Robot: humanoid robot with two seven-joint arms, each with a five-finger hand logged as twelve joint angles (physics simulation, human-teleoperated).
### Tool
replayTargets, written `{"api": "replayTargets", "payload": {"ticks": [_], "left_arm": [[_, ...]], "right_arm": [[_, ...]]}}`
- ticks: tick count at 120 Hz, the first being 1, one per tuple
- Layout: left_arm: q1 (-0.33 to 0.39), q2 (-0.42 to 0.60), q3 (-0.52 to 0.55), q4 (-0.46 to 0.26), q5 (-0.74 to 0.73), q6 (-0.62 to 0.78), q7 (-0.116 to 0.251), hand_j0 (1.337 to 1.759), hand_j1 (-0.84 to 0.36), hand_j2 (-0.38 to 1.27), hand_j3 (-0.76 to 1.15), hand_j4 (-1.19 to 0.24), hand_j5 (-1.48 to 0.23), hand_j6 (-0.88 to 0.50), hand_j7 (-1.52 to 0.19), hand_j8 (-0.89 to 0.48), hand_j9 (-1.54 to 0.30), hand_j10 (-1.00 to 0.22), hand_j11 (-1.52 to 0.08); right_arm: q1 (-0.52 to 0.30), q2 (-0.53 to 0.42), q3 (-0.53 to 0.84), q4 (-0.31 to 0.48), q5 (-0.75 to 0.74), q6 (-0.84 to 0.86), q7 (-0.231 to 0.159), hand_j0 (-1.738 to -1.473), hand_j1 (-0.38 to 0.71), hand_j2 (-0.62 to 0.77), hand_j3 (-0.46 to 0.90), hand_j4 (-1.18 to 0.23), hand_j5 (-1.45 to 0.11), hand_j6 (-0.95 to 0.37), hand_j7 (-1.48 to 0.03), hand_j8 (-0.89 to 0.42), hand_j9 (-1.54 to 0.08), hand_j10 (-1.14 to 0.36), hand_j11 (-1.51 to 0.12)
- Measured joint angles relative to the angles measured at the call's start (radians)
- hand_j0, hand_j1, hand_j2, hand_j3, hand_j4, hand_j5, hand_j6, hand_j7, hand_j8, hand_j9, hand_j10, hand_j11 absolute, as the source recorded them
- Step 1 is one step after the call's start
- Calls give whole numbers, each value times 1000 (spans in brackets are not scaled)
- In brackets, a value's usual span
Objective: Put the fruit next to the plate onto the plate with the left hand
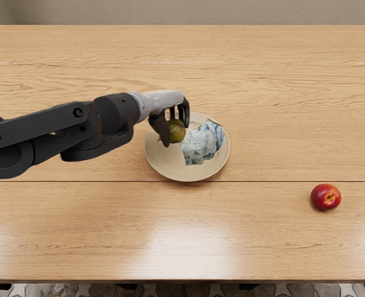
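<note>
My left arm enters from the left edge, and my left hand [169, 117] sits over the left part of the plate [170, 168]. Fingers curled down around a small yellow-green fruit [177, 130]; grip closed on it, dark fingers [184, 112] showing on its far side and left side. Fruit is inside the plate's outline, left of centre. Cannot tell whether it touches the plate surface. A mottled blue-white lump [202, 143] lies on the plate just right of the fruit. A red fruit [325, 197] sits on the wooden table [232, 68], well apart, to the near right.
</note>
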State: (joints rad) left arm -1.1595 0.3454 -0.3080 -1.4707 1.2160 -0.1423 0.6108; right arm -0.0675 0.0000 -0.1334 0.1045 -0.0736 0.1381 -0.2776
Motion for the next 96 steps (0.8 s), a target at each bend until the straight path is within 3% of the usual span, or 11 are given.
{"api": "replayTargets", "payload": {"ticks": [19, 30, 53, 74, 96], "left_arm": [[20, -48, 3, 60, 5, 15, 0, 1656, -316, 511, 0, -702, -950, -466, -939, -480, -943, -710, -945], [25, -90, 10, 98, 7, 20, 0, 1656, -298, 417, 0, -703, -947, -442, -939, -461, -942, -709, -943], [41, -115, 17, 163, 8, 22, 0, 1656, -304, 389, 0, -662, -901, -432, -889, -459, -888, -670, -889], [40, -101, 6, 173, -1, 24, 0, 1657, 22, 175, 0, -324, -438, -227, -433, -238, -432, -327, -433], [36, -18, -50, 174, -191, 16, 0, 1658, 202, 75, 0, -145, -194, -106, -192, -111, -192, -147, -192]], "right_arm": [[-1, 0, 0, 0, 0, 0, 0, -1658, -349, 0, 0, 0, 0, 0, 0, 0, 0, 0, 0], [-1, 0, 0, 0, 0, 0, 0, -1658, -349, 0, 0, 0, 0, 0, 0, 0, 0, 0, 0], [-2, 0, 0, 0, 0, 0, 0, -1658, -349, 0, 0, 0, 0, 0, 0, 0, 0, 0, 0], [-2, 0, 0, 0, 0, 0, 0, -1658, -349, 0, 0, 0, 0, 0, 0, 0, 0, 0, 0], [-1, 0, 0, 0, 0, 0, 0, -1658, -349, 0, 0, 0, 0, 0, 0, 0, 0, 0, 0]]}}
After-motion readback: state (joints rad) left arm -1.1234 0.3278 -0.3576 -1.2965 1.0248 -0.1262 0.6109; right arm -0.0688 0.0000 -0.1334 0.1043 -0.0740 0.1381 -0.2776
